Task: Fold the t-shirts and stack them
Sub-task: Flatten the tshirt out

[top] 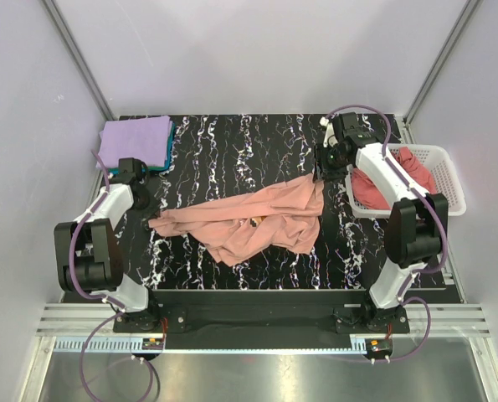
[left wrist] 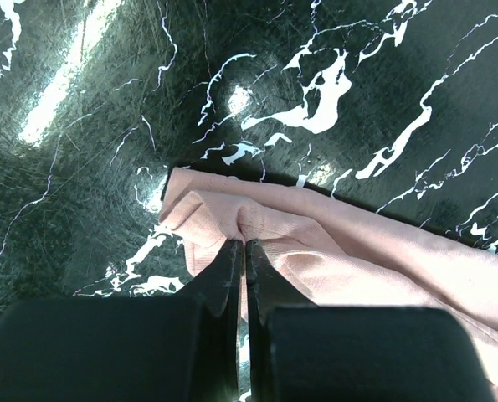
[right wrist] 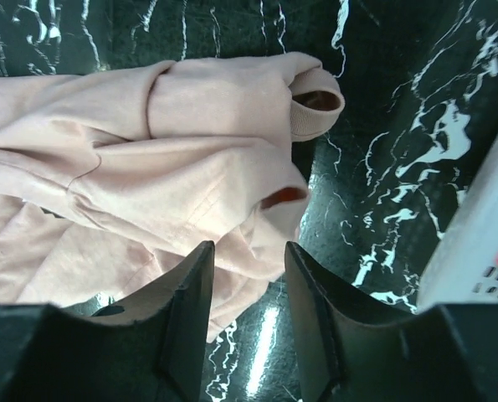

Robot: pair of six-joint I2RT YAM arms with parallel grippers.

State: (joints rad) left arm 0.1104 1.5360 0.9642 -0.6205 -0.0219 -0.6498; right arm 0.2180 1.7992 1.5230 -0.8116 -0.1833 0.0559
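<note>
A crumpled salmon-pink t-shirt (top: 249, 222) lies across the middle of the black marbled table (top: 223, 142). At the shirt's 9 o'clock tip, the left gripper (left wrist: 243, 244) is clenched on a pinch of the cloth. At its 2 o'clock corner, the right gripper (right wrist: 249, 251) hangs with jaws spread apart over the cloth. A folded lavender t-shirt (top: 134, 141) sits on a teal t-shirt (top: 169, 144) at the table's 10 o'clock corner. A white basket (top: 454, 180) at 3 o'clock holds a rose-pink t-shirt (top: 418, 166).
</note>
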